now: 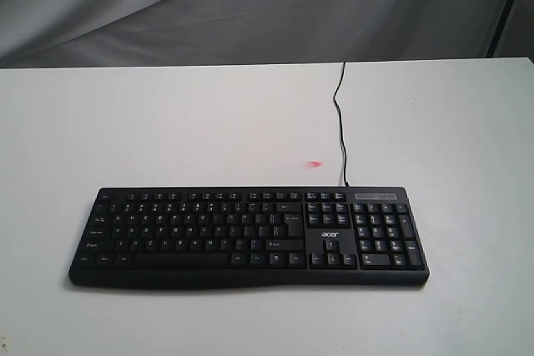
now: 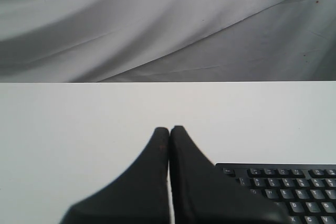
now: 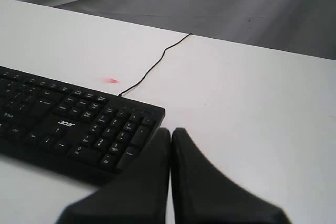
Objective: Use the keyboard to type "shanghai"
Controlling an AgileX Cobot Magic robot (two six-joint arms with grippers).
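Both the left end effector (image 2: 169,129) and right end effector (image 3: 171,132) have fingers pressed together, flanking the keyboard (image 1: 247,235) at lower centre of the exterior frame. Their blunt tips could strike neighbouring keys.

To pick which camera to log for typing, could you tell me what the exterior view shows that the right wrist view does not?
Only the exterior view shows the keyboard whole, left end included. Only the right wrist view shows the right gripper, jaws shut, by the number-pad end. Both show the acer logo, the cable and a red mark on the white table.
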